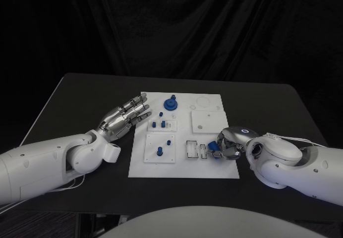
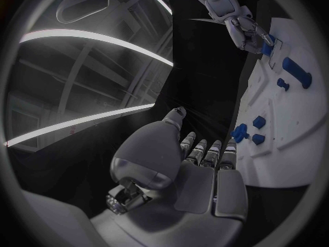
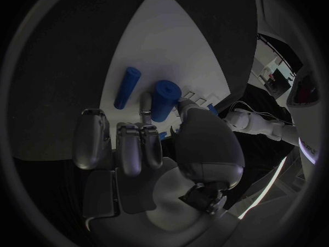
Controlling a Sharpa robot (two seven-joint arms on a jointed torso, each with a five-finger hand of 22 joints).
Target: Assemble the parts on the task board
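Observation:
The white task board (image 1: 182, 166) lies in the middle of the black table. My right hand (image 1: 230, 146) is at its near right part and pinches a short blue cylinder (image 1: 212, 146) beside the slotted fixture (image 1: 193, 149). In the right wrist view this cylinder (image 3: 164, 100) sits between my thumb and a fingertip (image 3: 146, 101), with a slimmer blue peg (image 3: 126, 86) lying on the board (image 3: 171, 44) beside it. My left hand (image 1: 126, 116) hovers open and flat over the board's left edge, holding nothing. A big blue knob (image 1: 171, 104) stands at the board's far side.
Small blue pegs stand in the left plates (image 1: 161, 124), (image 1: 160, 150). A blank square plate (image 1: 209, 121) lies on the board's right, beyond my right hand. The left wrist view shows my open left hand (image 2: 199, 164), the board (image 2: 301, 121) and the right hand (image 2: 243, 27) beyond.

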